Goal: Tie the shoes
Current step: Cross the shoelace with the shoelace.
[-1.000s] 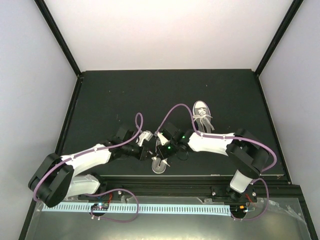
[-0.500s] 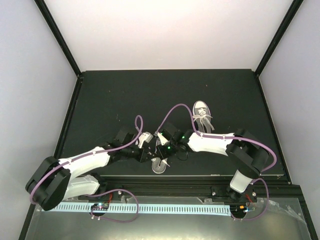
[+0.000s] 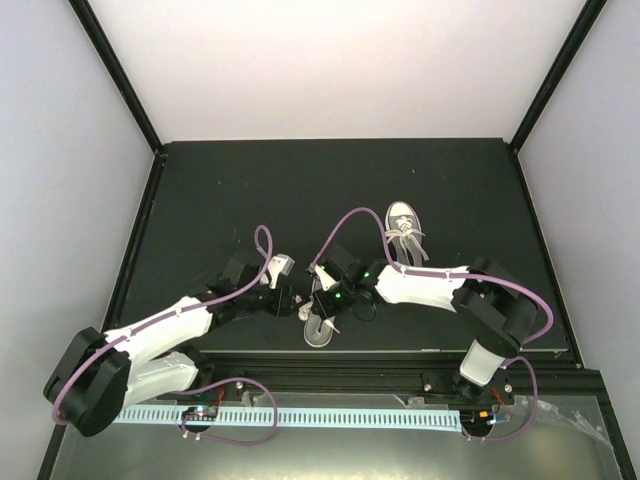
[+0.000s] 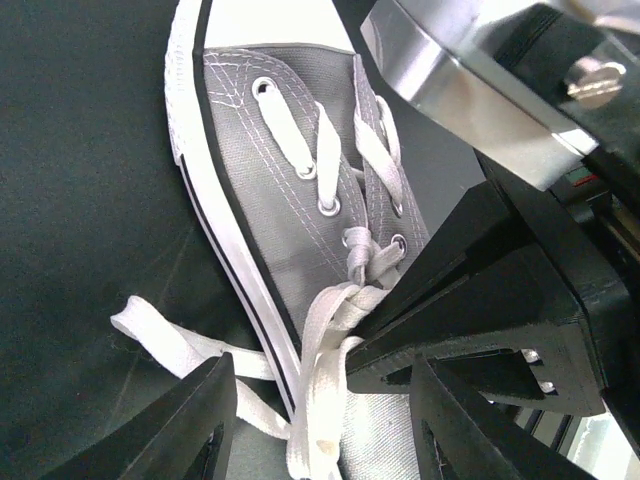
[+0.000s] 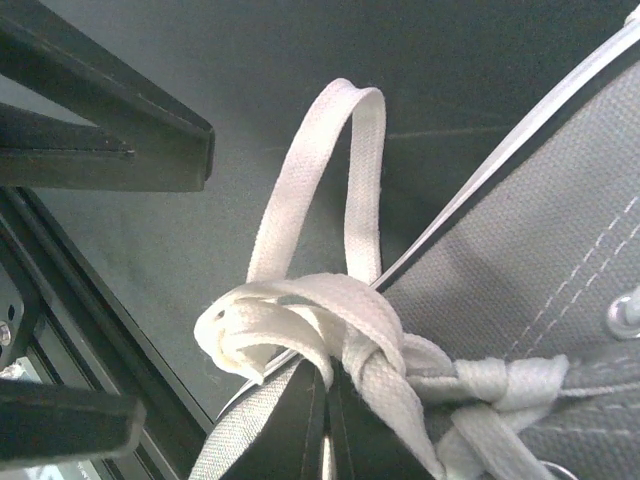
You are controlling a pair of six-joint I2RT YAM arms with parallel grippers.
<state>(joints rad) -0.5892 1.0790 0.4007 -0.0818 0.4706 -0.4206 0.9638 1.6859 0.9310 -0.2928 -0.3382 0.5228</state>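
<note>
Working shoe (image 3: 320, 328) at bottom centre of top view; other shoe (image 3: 403, 232) up and right, well apart. Right gripper (image 5: 325, 405) pinched shut on lace bunch beside knot (image 5: 400, 350); loop (image 5: 330, 170) standing free, upper centre of right wrist view. Left gripper (image 4: 320, 400) jaws apart, nothing held, lace tail (image 4: 170, 340) lower left. Suggest firm right pinch, left closing on tail only, even outward pull, no dragging shoe.

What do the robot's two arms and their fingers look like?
The left arm and right arm have white shells between bulky black joints. A purple cable loops along each. The fingers are matte black, flat and angular. Small green lights glow near the right wrist.
</note>
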